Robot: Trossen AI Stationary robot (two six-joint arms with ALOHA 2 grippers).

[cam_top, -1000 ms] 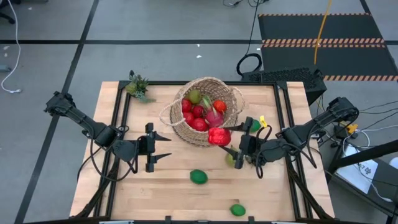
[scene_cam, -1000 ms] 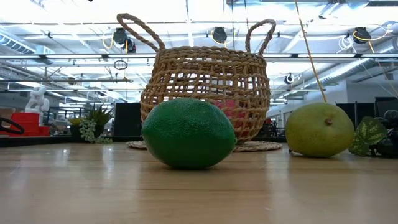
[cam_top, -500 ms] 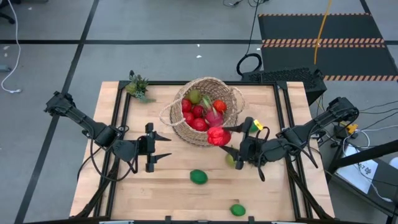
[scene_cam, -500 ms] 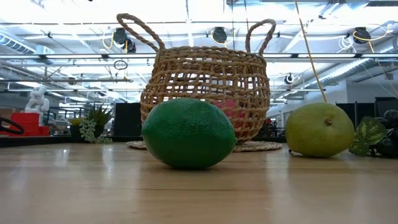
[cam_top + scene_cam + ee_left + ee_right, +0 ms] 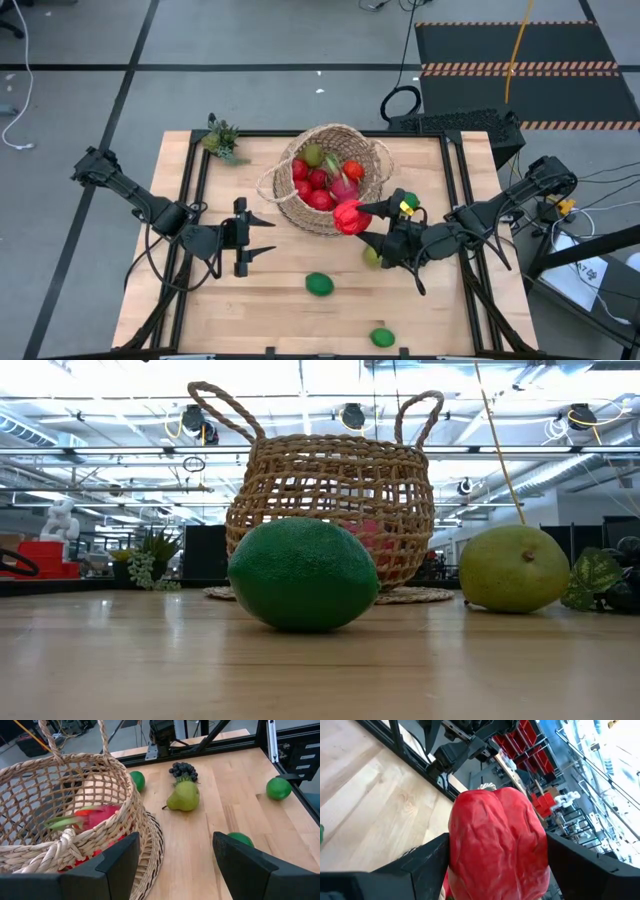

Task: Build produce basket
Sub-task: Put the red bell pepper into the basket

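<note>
Moved: right gripper [image 5: 366, 223] nudged the red pepper [image 5: 349, 216] closer to the basket [image 5: 372, 152] rim.
Fingers: right clamped on pepper — left gripper [image 5: 262, 236] open, idle.
Left: limes [image 5: 319, 284], pear [image 5: 183, 798], grapes [image 5: 183, 769] on the desk [image 5: 280, 320].

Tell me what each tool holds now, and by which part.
The right tool holds the wrinkled red toy pepper by its two opposite sides, at the woven basket rim. The left tool holds nothing.

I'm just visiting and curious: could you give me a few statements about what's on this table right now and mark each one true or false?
1. The right gripper holds a red pepper. True.
2. The basket is empty. False: it holds red fruit.
3. The left gripper grips a lime. False: it is open and holds nothing.
4. Three limes lie on the table outside the basket. True.
5. A pear lies beside grapes. True.
</note>
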